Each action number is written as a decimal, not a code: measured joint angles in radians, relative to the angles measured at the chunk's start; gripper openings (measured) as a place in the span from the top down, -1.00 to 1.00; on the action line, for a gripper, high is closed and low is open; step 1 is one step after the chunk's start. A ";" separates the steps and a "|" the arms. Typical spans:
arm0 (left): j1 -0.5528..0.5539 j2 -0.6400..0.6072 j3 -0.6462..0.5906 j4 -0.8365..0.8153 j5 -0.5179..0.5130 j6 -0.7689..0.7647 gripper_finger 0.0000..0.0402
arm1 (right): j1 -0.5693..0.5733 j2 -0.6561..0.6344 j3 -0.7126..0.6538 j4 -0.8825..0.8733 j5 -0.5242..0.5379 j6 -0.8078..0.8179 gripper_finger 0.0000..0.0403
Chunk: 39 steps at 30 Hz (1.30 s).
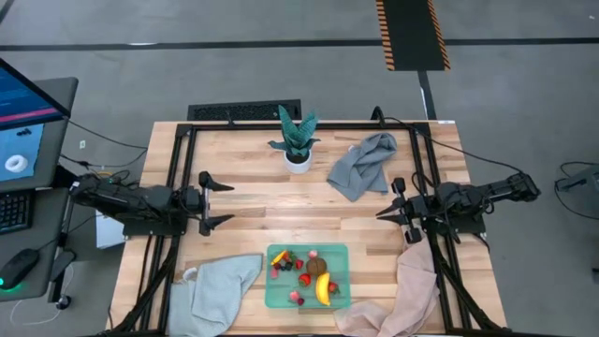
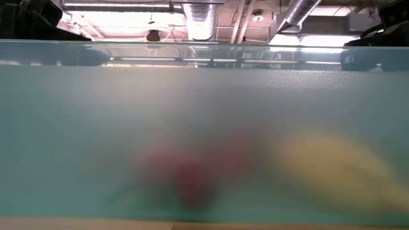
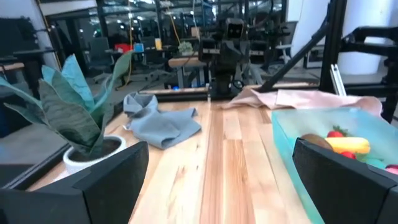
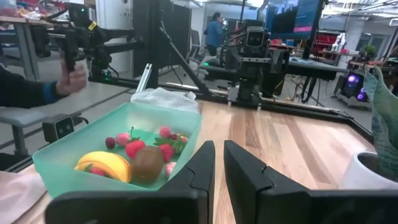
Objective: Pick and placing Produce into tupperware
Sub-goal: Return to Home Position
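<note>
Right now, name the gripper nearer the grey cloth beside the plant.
Right. The right gripper sits just beside the grey cloth; the left gripper waits across the table.

**Robotics lab / test bay**

Wood worktop (image 1: 309,211) boxed in a black metal frame (image 1: 309,125), w/ left arm (image 1: 131,201) and right arm (image 1: 477,198) mounted at opposite sides. Bare grey concrete floor (image 1: 187,56) w/ a yellow-black hazard strip (image 1: 412,35). Operator's spot alongside: monitor (image 1: 23,122), keyboard (image 1: 11,211), mouse (image 1: 19,267). Overhead, exposed ducts (image 2: 199,16) + pipes (image 2: 300,13). Beyond the worktop there's a big screen (image 4: 297,15), more kit on stands, and a person (image 4: 214,28) standing far back (a second person (image 4: 25,93) sits closer, at the edge). Toy produce (image 1: 314,271) in a tupperware (image 1: 279,298) reads as test props.
</note>
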 joint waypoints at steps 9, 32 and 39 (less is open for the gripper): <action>0.000 0.025 -0.001 0.000 0.000 -0.018 -0.93 | 0.000 0.000 0.000 0.000 0.000 0.000 0.71; 0.000 0.025 -0.002 0.000 0.000 -0.020 -0.93 | 0.000 0.000 -0.001 0.000 0.000 0.000 0.71; 0.000 0.025 -0.002 0.000 0.000 -0.030 -0.93 | 0.000 0.000 -0.001 0.000 0.000 0.000 0.71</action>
